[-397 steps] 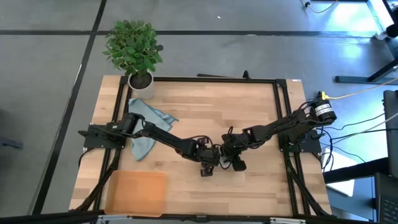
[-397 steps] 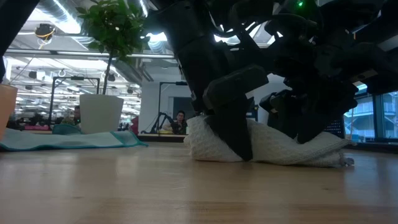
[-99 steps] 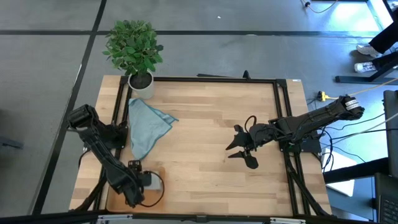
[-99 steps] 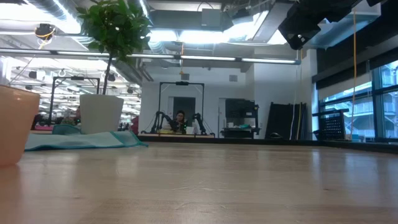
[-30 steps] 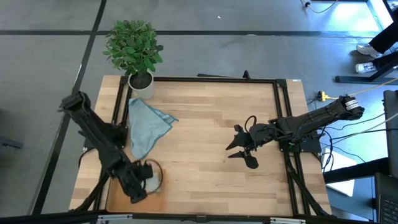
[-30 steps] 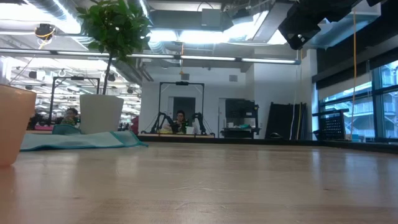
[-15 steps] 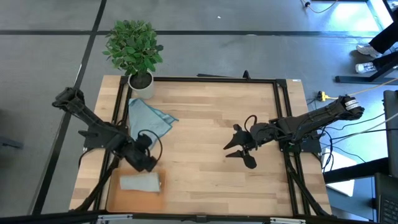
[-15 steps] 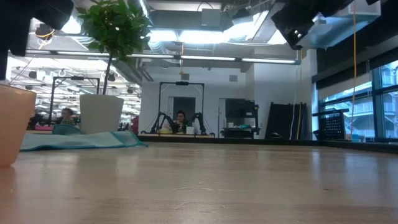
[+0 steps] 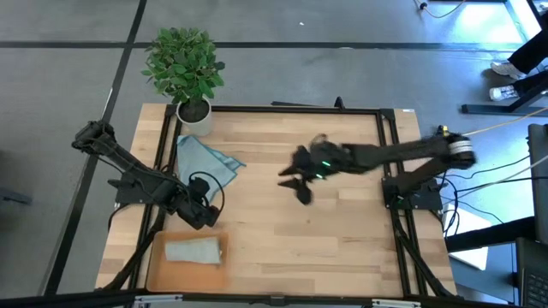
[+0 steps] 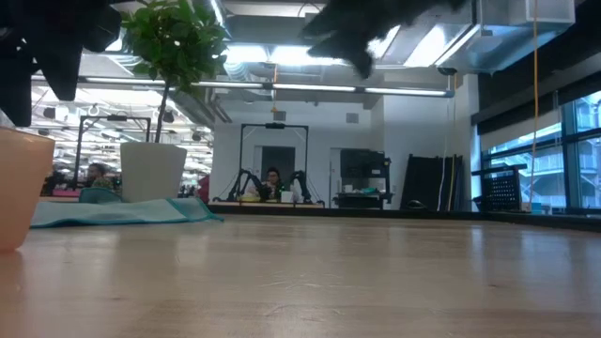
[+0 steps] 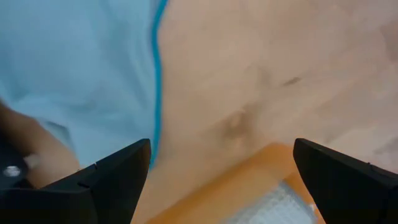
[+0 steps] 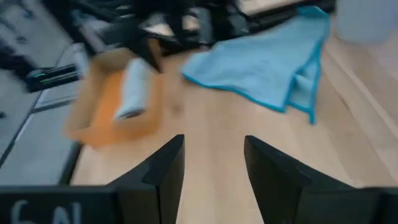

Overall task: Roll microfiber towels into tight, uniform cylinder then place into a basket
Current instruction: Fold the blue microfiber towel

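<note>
From overhead I see the pale rolled towel [image 9: 193, 250] lying inside the orange basket [image 9: 163, 269] at the near left corner of the table [image 9: 342, 231], lengthwise across the tray and clear of both arms. My left gripper [image 9: 204, 213] hangs just beyond the basket's far edge, between it and the light blue towel [image 9: 202, 162]; its wrist camera shows the two dark fingers [image 11: 115, 174] spread wide with nothing between them, the blue towel's edge, bare wood and a corner of the basket with the roll in it below. The blue towel lies unrolled and rumpled along the left side of the table, near the white pot of the plant [image 9: 183, 67] standing at the far left corner. My right gripper [image 9: 298, 182] is up over the middle of the table, well apart from both towels; its fingers [image 12: 163, 168] stand apart and hold nothing, and past them its camera looks across the wood to the blue towel and the basket with the roll. At table height I see only the basket's wall [image 10: 21, 188], the blue towel lying flat [image 10: 122, 210] and the pot [image 10: 153, 171] behind it.
</note>
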Motion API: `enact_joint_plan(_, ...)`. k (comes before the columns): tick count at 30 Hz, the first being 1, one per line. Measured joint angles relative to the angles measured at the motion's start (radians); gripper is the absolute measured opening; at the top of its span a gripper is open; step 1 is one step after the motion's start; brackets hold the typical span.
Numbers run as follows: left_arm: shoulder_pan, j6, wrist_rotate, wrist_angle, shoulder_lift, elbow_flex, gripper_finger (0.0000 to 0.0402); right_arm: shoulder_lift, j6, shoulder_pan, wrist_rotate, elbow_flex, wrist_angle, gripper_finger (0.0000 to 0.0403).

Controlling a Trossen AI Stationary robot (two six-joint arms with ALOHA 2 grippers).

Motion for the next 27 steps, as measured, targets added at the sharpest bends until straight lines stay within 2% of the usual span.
enact_joint_plan(7,-0.001,0.0,-0.001,-0.073,-0.014,0.0,0.0382,0.378,0.01,-0.135,-0.142,0.355,-0.167,0.0168)
enact_joint_plan(13,-0.009,0.0,-0.004,-0.124,-0.072,0.0,0.0382,0.616,-0.015,-0.176,-0.155,0.607,-0.271,0.0168)
enact_joint_plan(20,-0.009,0.0,-0.04,-0.142,-0.139,0.0,0.0382,0.769,-0.094,-0.194,-0.123,0.773,-0.328,0.0168)
enact_joint_plan(27,0.007,-0.027,-0.063,-0.139,-0.15,0.0,0.0382,0.838,-0.123,-0.232,-0.121,0.799,-0.313,0.0168)
